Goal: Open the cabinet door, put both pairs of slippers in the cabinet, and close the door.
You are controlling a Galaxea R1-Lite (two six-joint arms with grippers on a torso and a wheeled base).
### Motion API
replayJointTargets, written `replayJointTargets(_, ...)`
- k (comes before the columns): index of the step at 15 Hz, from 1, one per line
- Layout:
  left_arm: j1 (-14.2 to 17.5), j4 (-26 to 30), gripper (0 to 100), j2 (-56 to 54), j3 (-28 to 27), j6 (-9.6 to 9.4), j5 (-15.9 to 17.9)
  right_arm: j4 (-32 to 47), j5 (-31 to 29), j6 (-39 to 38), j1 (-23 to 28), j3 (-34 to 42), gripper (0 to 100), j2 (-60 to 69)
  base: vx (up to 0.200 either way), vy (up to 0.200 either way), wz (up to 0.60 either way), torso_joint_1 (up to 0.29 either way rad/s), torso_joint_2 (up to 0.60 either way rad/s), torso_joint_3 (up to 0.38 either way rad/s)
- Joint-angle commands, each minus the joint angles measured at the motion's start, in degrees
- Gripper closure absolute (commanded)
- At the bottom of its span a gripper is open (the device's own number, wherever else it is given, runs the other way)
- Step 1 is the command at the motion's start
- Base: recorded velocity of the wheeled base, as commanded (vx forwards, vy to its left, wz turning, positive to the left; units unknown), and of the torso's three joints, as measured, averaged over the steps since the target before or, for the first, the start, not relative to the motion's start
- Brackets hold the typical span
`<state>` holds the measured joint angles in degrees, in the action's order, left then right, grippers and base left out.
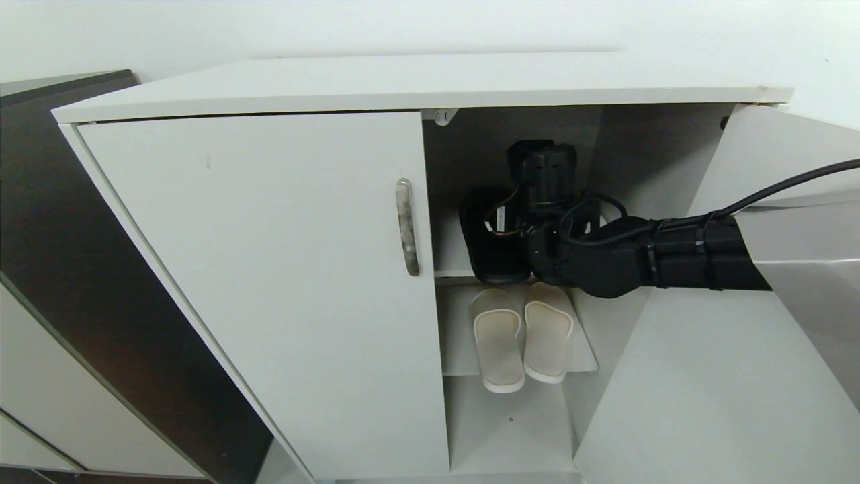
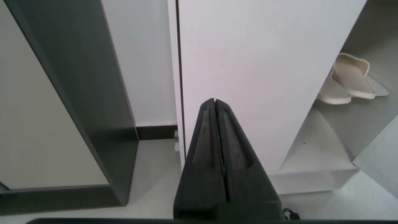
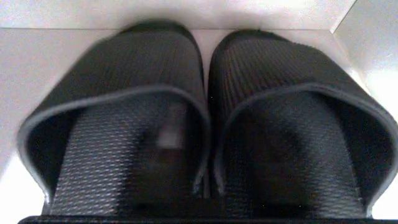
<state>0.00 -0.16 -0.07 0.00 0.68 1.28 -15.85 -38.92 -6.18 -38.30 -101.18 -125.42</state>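
Door (image 1: 705,390) open at 3 o'clock. White slippers (image 1: 521,336) shelved; black slippers (image 1: 494,235) at their 12, right gripper (image 1: 521,215) there, fingers untellable. Left gripper (image 2: 214,109) pressed together. Remaining: withdraw, shut door.

— What sort of place is this?
— A home, likely the entry: a white shoe cabinet (image 1: 416,81) against a bare wall (image 1: 403,27), white slippers (image 1: 521,336) and black slippers (image 3: 205,124) inside, a dark panel (image 1: 80,235) beside it.

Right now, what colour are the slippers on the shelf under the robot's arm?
Those slippers are cream-white, best seen in the head view.
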Motion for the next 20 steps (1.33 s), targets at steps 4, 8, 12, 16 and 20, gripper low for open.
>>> replayJointTargets(4, 0.0, -0.02, 100, 0.07, 0.0, 0.02, 0.04, -0.5, -0.54, -0.06, -1.34, 5.47, 0, 3.86, 0.0, 0.0, 0.0, 0.0, 0.0, 0.0)
replayJointTargets(8, 0.0, -0.02, 100, 0.07, 0.0, 0.02, 0.04, -3.31, -3.18, -0.15, -5.38, 15.84, 0, 12.3, 0.0, 0.0, 0.0, 0.0, 0.0, 0.0)
replayJointTargets(12, 0.0, -0.02, 100, 0.07, 0.0, -0.07, 0.04, -10.08, -6.25, 0.12, -12.15, 30.87, 0, 21.88, 0.0, 0.0, 0.0, 0.0, 0.0, 0.0)
replayJointTargets(16, 0.0, -0.02, 100, 0.07, 0.0, -0.07, 0.04, -13.33, -6.16, 0.12, -17.33, 43.88, 100, 30.93, 0.0, 0.0, 0.0, 0.0, 0.0, 0.0)
replayJointTargets(20, 0.0, -0.02, 100, 0.07, 0.0, -0.16, 0.13, -13.51, -5.81, -0.32, -17.51, 47.04, 100, 30.76, 0.0, 0.0, 0.0, 0.0, 0.0, 0.0)
